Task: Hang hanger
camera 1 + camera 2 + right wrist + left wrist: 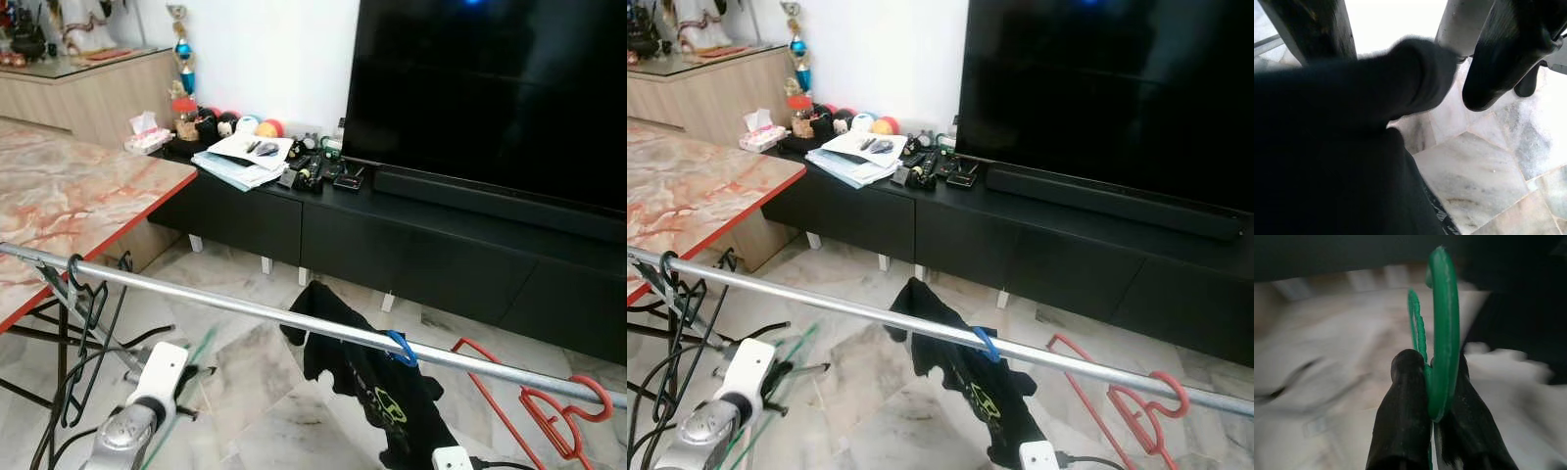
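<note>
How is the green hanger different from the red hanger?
The green hanger is pinched in the left claw, below the metal rail and not hooked on it; the red hanger hangs from the rail by its own hook, near the rail's right end, with no claw on it. One is green, the other red. Both are thin, bare hangers with nothing on them.

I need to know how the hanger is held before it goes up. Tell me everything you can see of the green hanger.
The green hanger looks like thin, smooth plastic. Its curved hook rises from between the two black fingers of the left gripper, which are shut on it just below the hook. In the head views it shows as blurred green lines beside the left arm, below the metal rail and apart from it, not hung.
</note>
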Motion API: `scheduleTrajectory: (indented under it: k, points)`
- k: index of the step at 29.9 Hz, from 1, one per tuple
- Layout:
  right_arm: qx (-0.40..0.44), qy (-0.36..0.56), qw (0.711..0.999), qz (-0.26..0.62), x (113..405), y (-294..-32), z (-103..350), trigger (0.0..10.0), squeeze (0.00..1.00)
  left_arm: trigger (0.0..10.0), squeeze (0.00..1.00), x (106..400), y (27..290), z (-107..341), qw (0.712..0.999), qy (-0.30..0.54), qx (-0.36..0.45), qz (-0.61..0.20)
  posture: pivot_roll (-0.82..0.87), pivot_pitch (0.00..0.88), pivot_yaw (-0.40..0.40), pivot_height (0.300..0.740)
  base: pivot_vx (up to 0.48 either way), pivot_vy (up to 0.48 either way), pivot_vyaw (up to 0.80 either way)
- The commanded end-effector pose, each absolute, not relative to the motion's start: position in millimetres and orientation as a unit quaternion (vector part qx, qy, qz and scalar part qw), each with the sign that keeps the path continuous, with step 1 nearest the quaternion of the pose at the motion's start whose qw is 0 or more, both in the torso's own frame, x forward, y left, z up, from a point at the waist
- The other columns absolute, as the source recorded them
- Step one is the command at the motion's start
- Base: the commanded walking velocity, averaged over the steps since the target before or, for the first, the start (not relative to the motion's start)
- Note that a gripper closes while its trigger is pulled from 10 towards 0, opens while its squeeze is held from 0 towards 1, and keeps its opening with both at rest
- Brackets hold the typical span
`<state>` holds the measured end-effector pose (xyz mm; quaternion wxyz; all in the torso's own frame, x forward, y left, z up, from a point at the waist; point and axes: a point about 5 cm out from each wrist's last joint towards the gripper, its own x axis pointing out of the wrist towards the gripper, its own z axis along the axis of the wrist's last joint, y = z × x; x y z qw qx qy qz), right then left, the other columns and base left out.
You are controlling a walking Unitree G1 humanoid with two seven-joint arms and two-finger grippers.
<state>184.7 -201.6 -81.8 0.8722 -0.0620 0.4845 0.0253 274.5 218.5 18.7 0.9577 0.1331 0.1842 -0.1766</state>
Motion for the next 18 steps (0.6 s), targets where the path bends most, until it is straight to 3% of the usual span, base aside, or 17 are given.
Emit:
scheduleTrajectory:
  k: [1,4,6,11,18]
  points:
    - [-0.062,0.477,0.876,0.024,190,-202,-79,10.0,0.00,10.0,0.00,272,208,22,0.939,0.192,0.140,-0.246,0.13,0.000,-0.029,0.740,0.000,0.000,0.00]
    - [-0.062,0.478,0.876,0.025,189,-202,-79,10.0,0.00,10.0,0.00,260,209,26,0.908,0.212,0.194,-0.305,0.14,0.000,-0.028,0.740,0.000,0.000,0.00]
    - [-0.062,0.478,0.876,0.025,189,-202,-79,10.0,0.00,10.0,0.00,257,211,29,0.901,0.214,0.206,-0.316,0.14,0.000,-0.030,0.740,0.000,0.000,0.00]
    - [-0.059,0.475,0.878,0.025,190,-202,-79,10.0,0.00,10.0,0.00,267,216,76,0.943,0.120,0.124,-0.286,0.15,0.000,-0.037,0.740,0.000,0.000,0.00]
    - [-0.065,0.475,0.877,0.032,190,-203,-79,10.0,0.00,10.0,0.00,261,217,97,0.934,0.117,0.131,-0.312,0.16,0.000,-0.040,0.740,0.000,0.000,0.00]
